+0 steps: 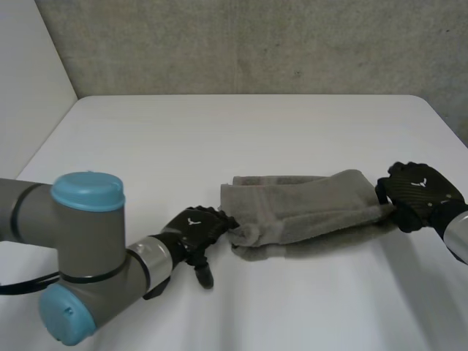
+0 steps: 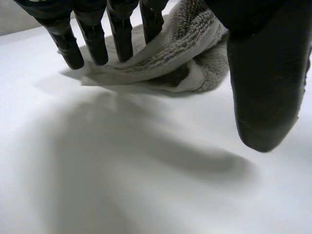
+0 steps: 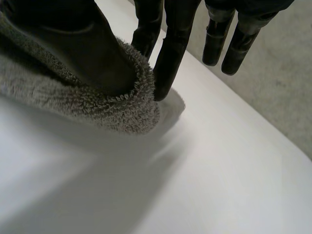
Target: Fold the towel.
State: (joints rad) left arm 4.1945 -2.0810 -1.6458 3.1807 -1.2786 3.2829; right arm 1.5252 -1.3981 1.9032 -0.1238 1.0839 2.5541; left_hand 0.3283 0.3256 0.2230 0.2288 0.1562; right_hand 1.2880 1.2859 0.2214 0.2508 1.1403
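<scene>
There is one towel (image 1: pixel 307 208) on the white bench (image 1: pixel 241 131). It is grey and fluffy. It is folded into a long strip that lies from left to right, on the near half of the bench and a bit to the right of the middle. Its left end is bunched up into a little lump.

There are two arms and two black hands, one hand at each end of the towel.

The left arm (image 1: pixel 80 256) comes in from the near left corner and bends at its big grey joint with the blue caps. The left hand (image 1: pixel 194 230) reaches to the right, and it is low over the bench. Its fingers (image 2: pixel 92 39) are nearly straight and point down, and they touch the bunched left end of the towel. The thumb (image 2: pixel 265 87) sticks out on the near side, away from the towel. So this hand is not closed and it grips nothing.

The right arm (image 1: pixel 457 234) comes in from the right edge. The right hand (image 1: pixel 420 191) lies with its back up and reaches left to the right end of the towel. In the right wrist view, its thumb (image 3: pixel 92 53) presses on the towel, and the towel's fluffy edge wraps round it. One finger (image 3: pixel 168 63) pushes on that edge from the other side. So this hand pinches the towel's right end. The rest of its fingers hang free beside the towel.

A grey wall (image 1: pixel 256 44) stands behind the far edge of the bench.
</scene>
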